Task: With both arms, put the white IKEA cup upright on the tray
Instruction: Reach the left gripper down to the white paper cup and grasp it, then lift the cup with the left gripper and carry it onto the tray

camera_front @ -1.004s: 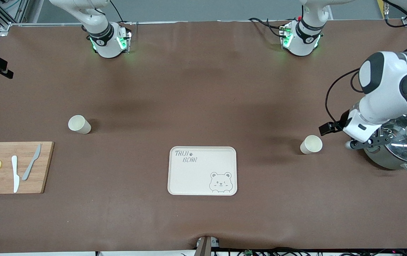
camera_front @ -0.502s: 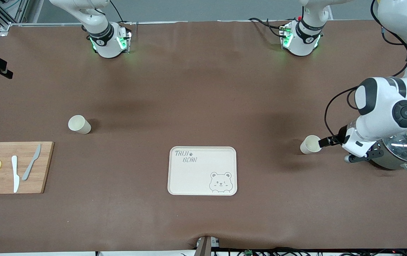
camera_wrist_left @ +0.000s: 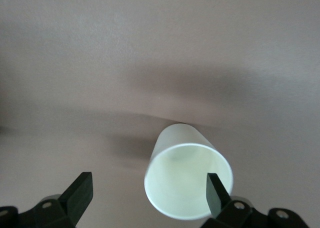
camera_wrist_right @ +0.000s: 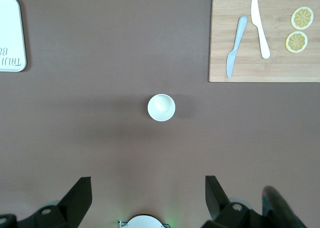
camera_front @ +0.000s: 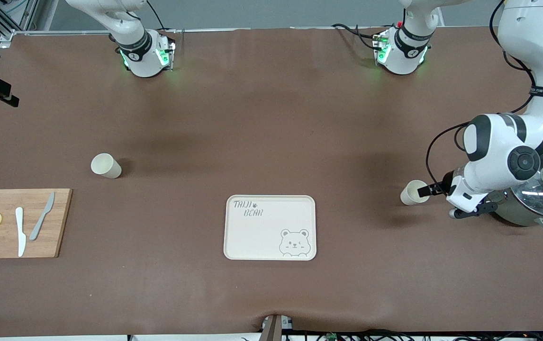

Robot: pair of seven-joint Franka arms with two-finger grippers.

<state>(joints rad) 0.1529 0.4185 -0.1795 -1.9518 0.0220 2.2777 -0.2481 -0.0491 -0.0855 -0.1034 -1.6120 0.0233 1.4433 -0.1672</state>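
Two smooth matte white cups upright on brown matte table: one toward left arm's end beside shiny steel pot with glass lid, other toward right arm's end near wooden cutting board; flat cream rimmed tray with bear drawing between, nearer front camera. Left gripper low at first cup, fingers spread wide, one finger over cup's rim, nothing clamped. Right gripper parted wide, empty, waiting high over second cup.

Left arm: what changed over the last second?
The left pincer came down to the white paper cup beside the steel lidded pot, fingers open, one at the rim, nothing gripped. Both cups, the cream bear tray and the right arm stayed put.
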